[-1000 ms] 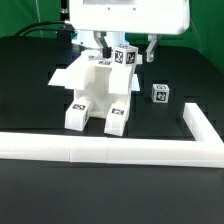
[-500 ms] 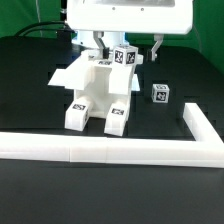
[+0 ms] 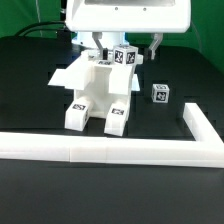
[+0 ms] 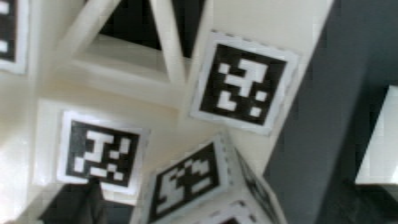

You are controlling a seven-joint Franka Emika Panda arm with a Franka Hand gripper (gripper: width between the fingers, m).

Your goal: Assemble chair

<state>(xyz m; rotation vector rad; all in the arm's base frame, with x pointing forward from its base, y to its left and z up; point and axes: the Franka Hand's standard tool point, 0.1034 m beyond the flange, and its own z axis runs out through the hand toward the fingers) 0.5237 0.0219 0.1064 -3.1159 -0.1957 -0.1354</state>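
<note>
Chair (image 3: 95, 95): partly joined; slab and blocks together.
Cube (image 3: 159, 92): loose beside chair, likely yet to fit.
Jaws: spread wide, either side of chair's top.

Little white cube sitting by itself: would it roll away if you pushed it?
Probably not. The little white cube has flat faces and sits flat on the black table, so it would likely slide, not roll. It looks like hard plastic, so probably stiff. Being small, it is likely light.
</note>
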